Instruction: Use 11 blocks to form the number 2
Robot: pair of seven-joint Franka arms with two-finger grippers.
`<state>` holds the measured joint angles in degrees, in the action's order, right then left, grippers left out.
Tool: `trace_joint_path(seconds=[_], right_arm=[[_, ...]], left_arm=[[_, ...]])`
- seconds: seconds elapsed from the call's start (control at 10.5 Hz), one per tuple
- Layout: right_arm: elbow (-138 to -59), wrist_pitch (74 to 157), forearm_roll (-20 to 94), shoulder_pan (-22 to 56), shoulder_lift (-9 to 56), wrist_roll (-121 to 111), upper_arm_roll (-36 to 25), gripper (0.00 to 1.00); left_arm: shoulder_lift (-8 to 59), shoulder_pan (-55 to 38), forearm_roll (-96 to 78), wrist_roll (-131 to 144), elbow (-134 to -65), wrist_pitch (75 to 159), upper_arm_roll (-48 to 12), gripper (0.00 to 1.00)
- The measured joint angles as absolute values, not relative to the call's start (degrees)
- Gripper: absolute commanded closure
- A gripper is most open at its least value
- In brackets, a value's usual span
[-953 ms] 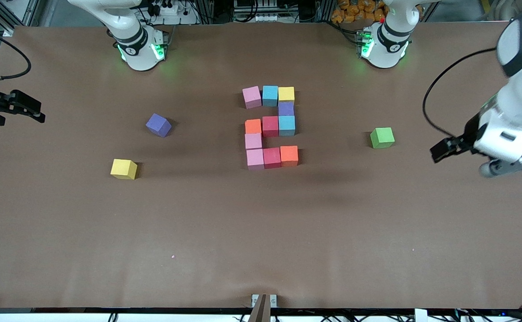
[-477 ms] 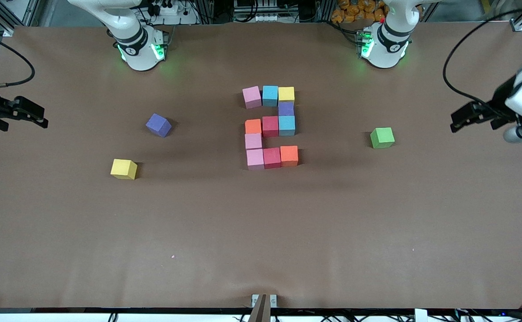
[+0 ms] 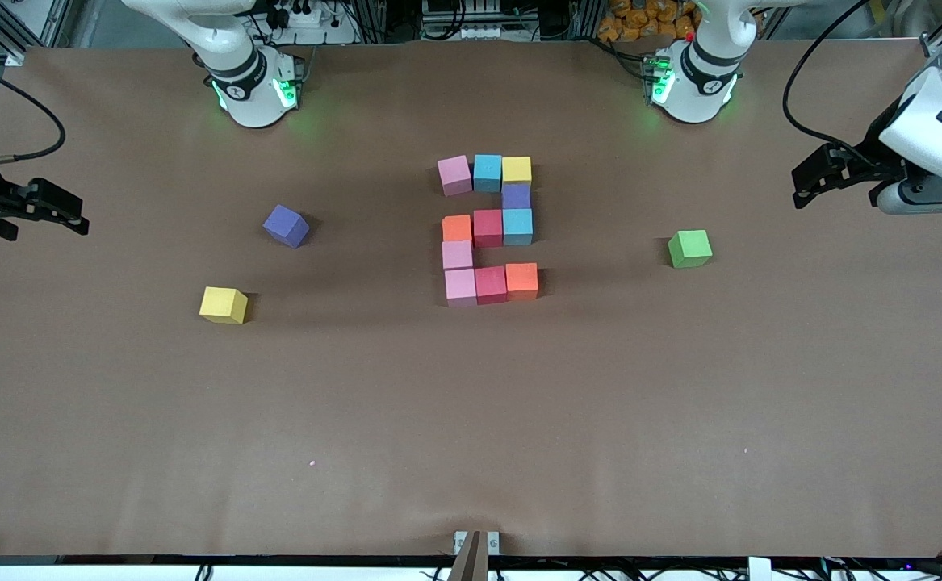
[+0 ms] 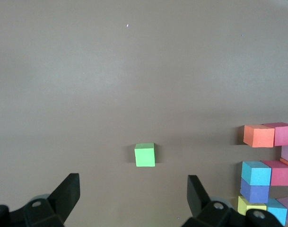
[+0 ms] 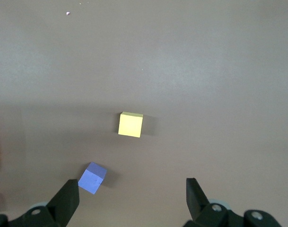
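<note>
Right gripper (image 3: pixel 75 216) at 9 o'clock bench (image 3: pixel 471 420) edge, waiting, jaws wide, empty. Spare purple cube (image 3: pixel 286 225) and yellow cube (image 3: pixel 223 305) loose near it. Number 2 (image 3: pixel 487 230) at bench centre: eleven blocks touching, long axis 12-to-6, top at 12. You'd find foam cubes light, soft, grippy; pinch flat side faces. Green cube (image 3: pixel 689 248) at 3. Left gripper (image 3: pixel 811 179) past it, jaws wide, empty.

The blocks (image 3: pixel 487 230) look like matte foam, soft-edged and without shine, as does the green cube (image 3: pixel 689 248). The bench (image 3: pixel 471 420) wears a dull brown, paper-like covering. Both arms have glossy white plastic shells.
</note>
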<state>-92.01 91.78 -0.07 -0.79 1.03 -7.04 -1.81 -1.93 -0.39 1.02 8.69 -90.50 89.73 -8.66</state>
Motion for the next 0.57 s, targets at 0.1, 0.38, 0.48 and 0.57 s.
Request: trace_joint_path(seconds=[0.1, 0.38, 0.48, 0.57], right_arm=[[-92.0, 91.8, -0.1, -0.8, 1.1, -7.0, -1.8, 0.00], [-92.0, 91.8, -0.1, -0.8, 1.2, -7.1, -1.8, 0.00], [-92.0, 91.9, -0.1, -0.8, 1.3, -7.1, -1.8, 0.00], [-92.0, 92.0, -0.1, -0.8, 1.3, -7.1, -1.8, 0.00]], left_arm=[[-1.9, -0.5, 0.6, 7.4, -90.5, 89.7, -8.3, 0.00], [-2.0, -0.5, 0.2, 6.2, -90.5, 89.8, -7.0, 0.00], [-2.0, -0.5, 0.1, 6.1, -90.5, 89.8, -6.7, 0.00], [-2.1, -0.5, 0.1, 6.1, -90.5, 89.8, -6.6, 0.00]])
